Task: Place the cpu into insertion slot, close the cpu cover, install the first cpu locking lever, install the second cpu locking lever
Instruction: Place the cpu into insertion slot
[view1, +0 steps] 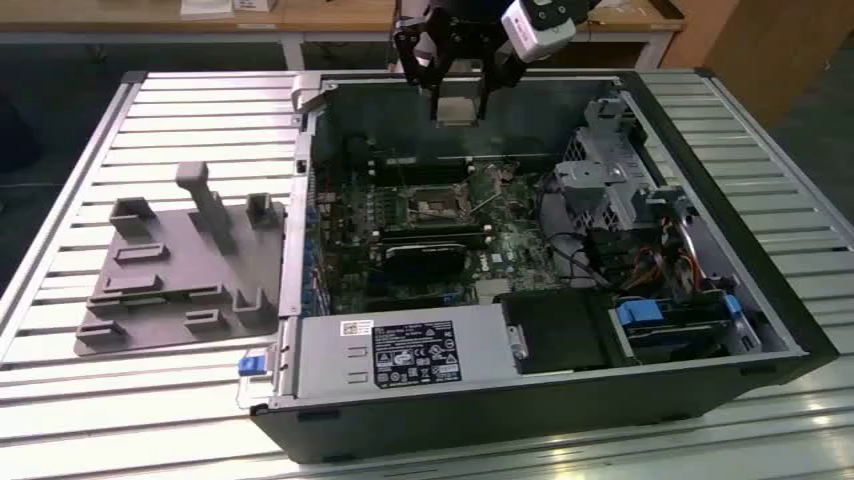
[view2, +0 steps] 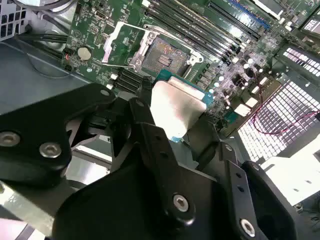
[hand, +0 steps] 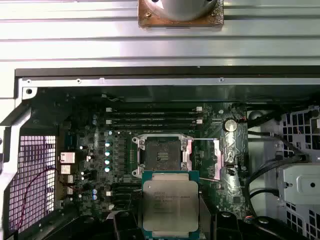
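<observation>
First wrist view: jaws grip the cpu (hand: 170, 205) above the bare insertion slot (hand: 161, 152), so placing seems underway, needing square alignment.

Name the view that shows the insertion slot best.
The first wrist view: it looks straight onto the slot, whole and uncovered. The second wrist view shows it slanted beyond the cpu; the exterior view, from afar.

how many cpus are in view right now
1. The cpu is held in the hand over the open computer case, above the empty insertion slot. Parts of the case interior are hidden, so another could lie unseen.
</observation>
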